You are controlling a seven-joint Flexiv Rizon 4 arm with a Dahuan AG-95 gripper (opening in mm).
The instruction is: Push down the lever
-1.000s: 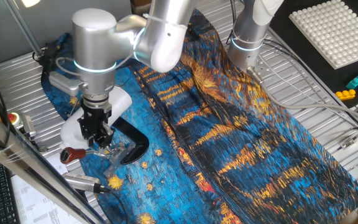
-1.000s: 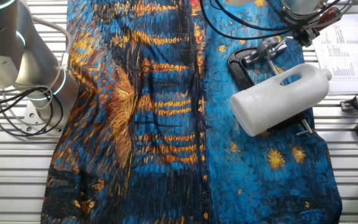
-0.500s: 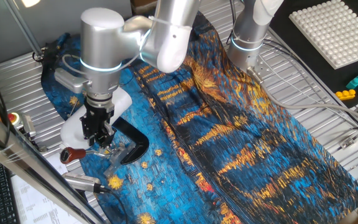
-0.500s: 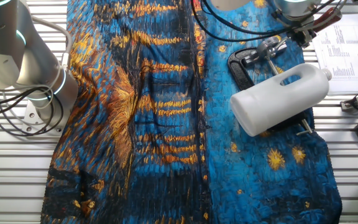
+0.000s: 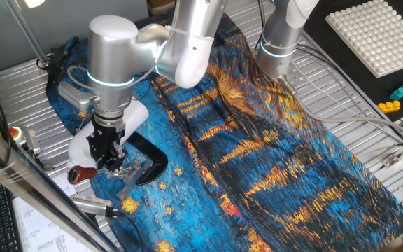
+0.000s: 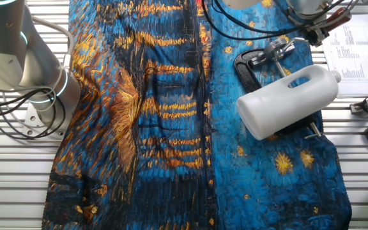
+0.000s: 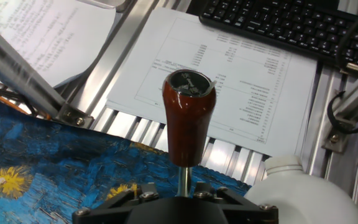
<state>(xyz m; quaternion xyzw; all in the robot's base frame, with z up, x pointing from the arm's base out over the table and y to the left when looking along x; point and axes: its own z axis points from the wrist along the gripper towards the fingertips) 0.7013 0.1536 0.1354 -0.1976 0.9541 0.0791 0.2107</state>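
The lever is a thin silver rod (image 7: 183, 179) ending in a glossy reddish-brown knob (image 7: 188, 118). In one fixed view the knob (image 5: 82, 173) lies low at the front left, beside the white plastic jug and the black C-shaped clamp (image 5: 152, 161). My gripper (image 5: 110, 158) stands upright over the rod just behind the knob. In the hand view the rod runs straight into the middle of the gripper (image 7: 180, 198), whose black jaws sit close on either side. In the other fixed view the white jug (image 6: 289, 102) lies mid-right; the gripper is mostly cut off at the top.
A blue and orange patterned cloth (image 5: 257, 147) covers the table. Printed papers (image 7: 229, 81) and a black keyboard (image 7: 272, 22) lie beyond the knob. A second arm's base (image 5: 278, 42), a white pegboard (image 5: 380, 31) and toy bricks (image 5: 401, 94) stand at the back right.
The arm's upper joints have shifted slightly left and right above the hand. The gripper and the knob stay at the same spot.
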